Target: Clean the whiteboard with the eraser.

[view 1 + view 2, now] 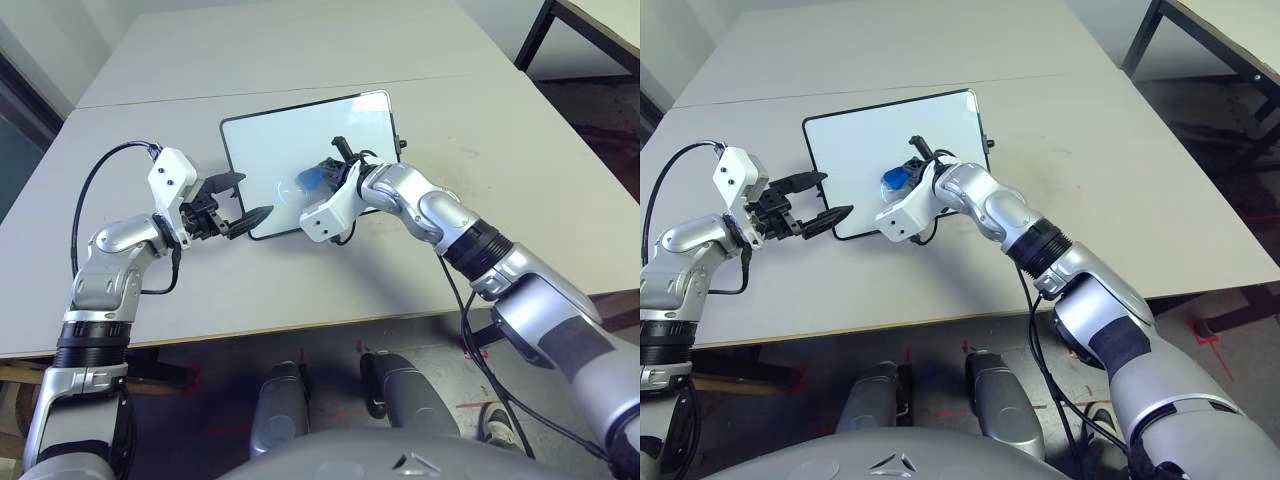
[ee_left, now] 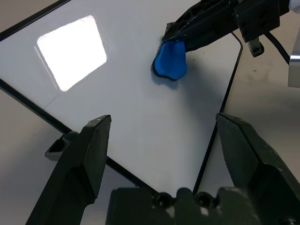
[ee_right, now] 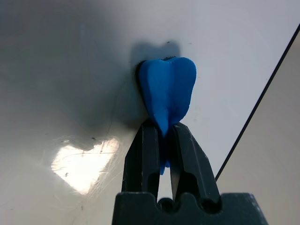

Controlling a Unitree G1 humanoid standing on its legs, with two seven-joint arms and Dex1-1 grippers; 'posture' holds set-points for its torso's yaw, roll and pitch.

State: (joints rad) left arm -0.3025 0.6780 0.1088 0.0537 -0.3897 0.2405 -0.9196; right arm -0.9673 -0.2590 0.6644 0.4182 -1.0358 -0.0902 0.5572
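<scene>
Item: whiteboard (image 1: 262, 150), lying askew on the table (image 1: 480, 150). Item: eraser (image 3: 168, 86), blue, on the board's nearer part, right of its middle, pinched between the nearly closed fingers of my right gripper (image 3: 161, 129). Item: left gripper (image 2: 161, 122), fingers wide apart, empty, at the board's left edge. Step, as I judge it: wiping. Method: I should keep the felt flat, press lightly, draw overlapping strokes over the faint specks, and steady the frame if it slides.

eraser (image 3: 168, 89): middle hidden between right jaws | right forearm (image 1: 560, 330): cut off by picture edge
</scene>
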